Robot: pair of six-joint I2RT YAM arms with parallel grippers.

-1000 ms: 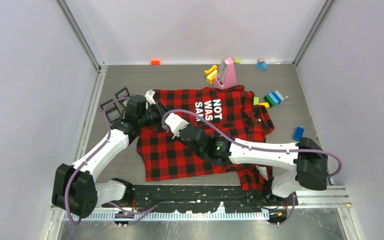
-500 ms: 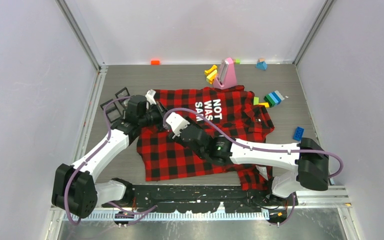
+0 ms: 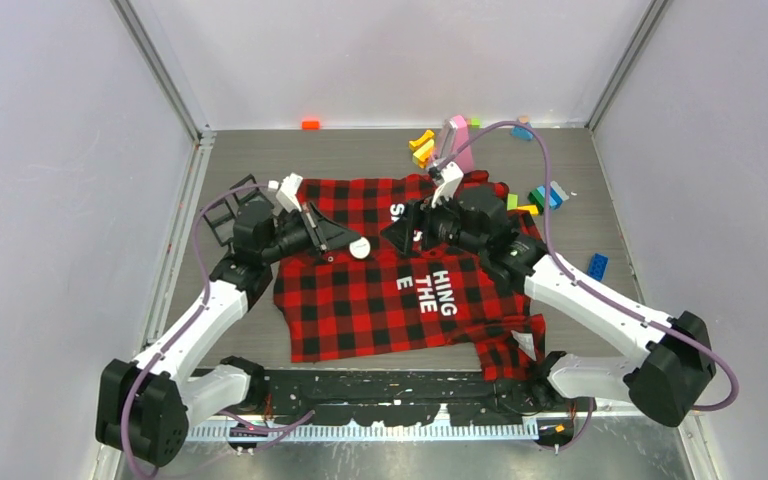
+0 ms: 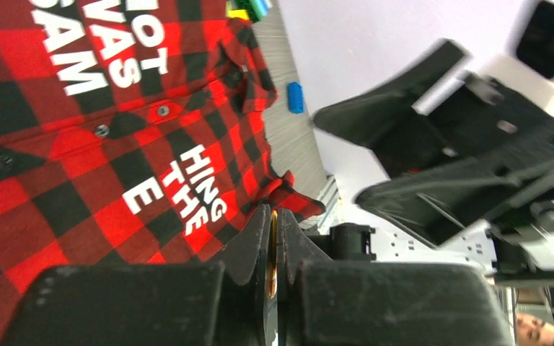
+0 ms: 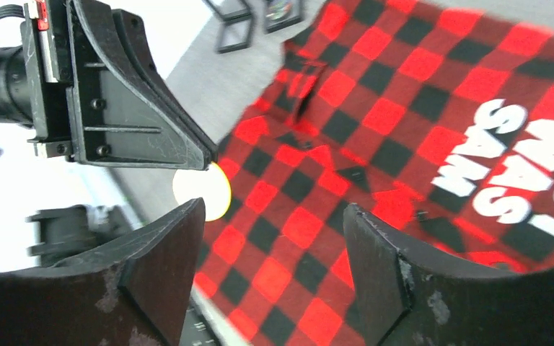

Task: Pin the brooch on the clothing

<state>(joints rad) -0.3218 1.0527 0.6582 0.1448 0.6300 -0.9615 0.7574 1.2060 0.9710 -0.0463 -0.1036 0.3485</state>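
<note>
We are pinching the brooch [image 3: 359,248], a small pale round disc, between the pressed-together fingers of our left gripper [image 3: 346,240]. In the left wrist view only a thin gold edge of it is showing in the slit between the two black fingers [image 4: 249,241]. The red-and-black checked shirt [image 3: 380,300] is lying spread on the grey table [image 3: 260,150], its white block lettering facing up. The brooch is hanging over the shirt's left part, near its upper left edge, well clear of the cloth. Our right gripper [image 3: 403,232] is hovering over the upper middle of the shirt, just above the lettering, pointing toward the left gripper with its jaws spread wide and gripping nothing. In the right wrist view the disc is showing just beside the left finger's tip, beyond our two open fingers [image 5: 166,281] and apart from them, with the checked cloth filling the space between them. A blue brick [image 3: 597,265] is sitting on the table just beyond the shirt's right edge, and black wire frames [image 3: 222,210] are lying beside our left arm.
</note>
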